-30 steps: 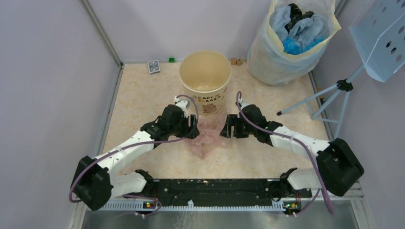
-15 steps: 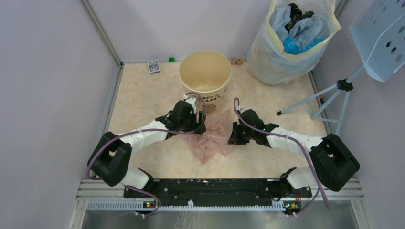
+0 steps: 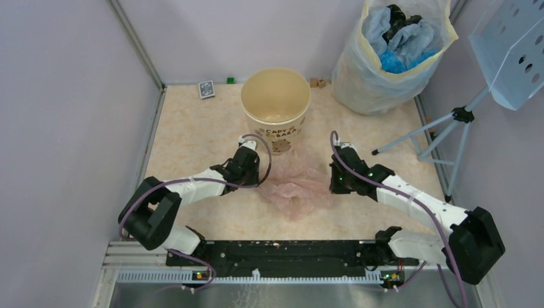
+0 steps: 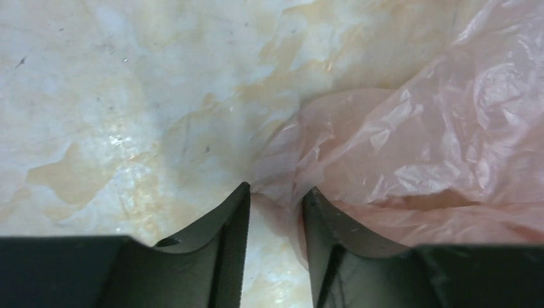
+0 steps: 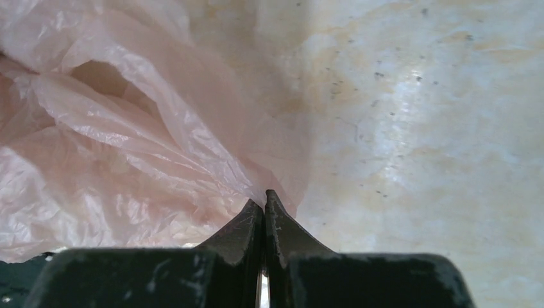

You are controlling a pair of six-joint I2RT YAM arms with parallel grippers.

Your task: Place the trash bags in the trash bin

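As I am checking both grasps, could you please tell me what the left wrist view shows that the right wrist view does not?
Only the left wrist view shows the left tool, its fingers apart, with an edge of the pink bag at the gap between them. Only the right wrist view shows the right tool, its fingers pressed together on a fold of the bag. Both views show the crinkled bag lying on the marbled table.
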